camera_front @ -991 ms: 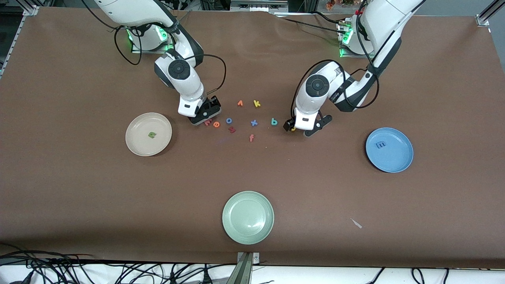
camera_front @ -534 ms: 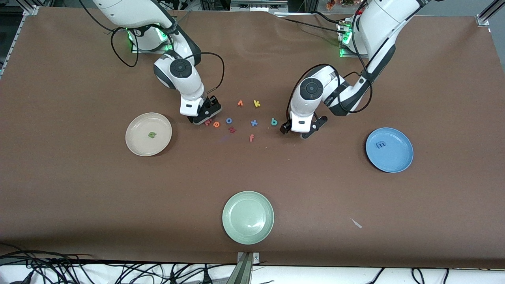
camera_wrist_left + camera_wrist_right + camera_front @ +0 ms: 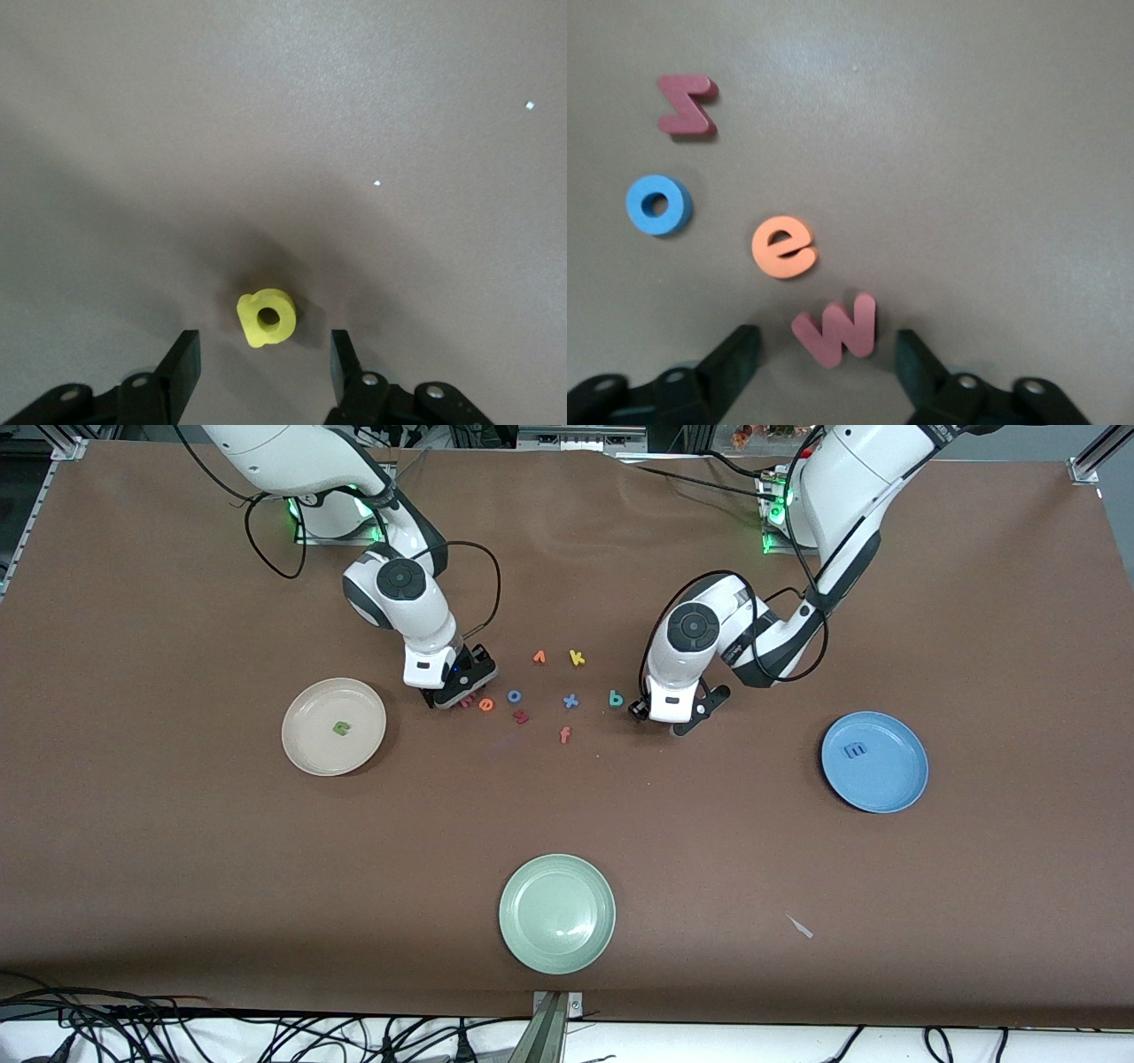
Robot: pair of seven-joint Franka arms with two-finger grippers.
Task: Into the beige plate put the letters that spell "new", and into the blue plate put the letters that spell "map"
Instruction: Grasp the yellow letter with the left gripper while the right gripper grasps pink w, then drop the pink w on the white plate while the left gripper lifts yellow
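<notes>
In the right wrist view the pinkish-red w [image 3: 835,329] lies on the table between the fingertips of my right gripper [image 3: 827,352], which is open with a gap on each side. The orange e [image 3: 784,248] lies just past it. My left gripper [image 3: 263,356] is open low over the table, and the yellow a [image 3: 266,317] lies just ahead of its fingertips. In the front view the green n [image 3: 341,728] lies in the beige plate [image 3: 312,753] and the blue m [image 3: 855,750] in the blue plate [image 3: 895,784]. The teal p [image 3: 616,699] lies beside the left gripper [image 3: 654,716].
Other letters lie between the two grippers: a blue o [image 3: 515,695], a dark red letter [image 3: 522,716], a blue x [image 3: 570,701], a pinkish-red f [image 3: 565,734], an orange v [image 3: 539,657] and a yellow k [image 3: 577,658]. A pale green plate [image 3: 557,952] sits nearest the front camera.
Both hands have come down lower over their letters. The left hand shifted a little toward the teal p and now hides the yellow a in the front view.
</notes>
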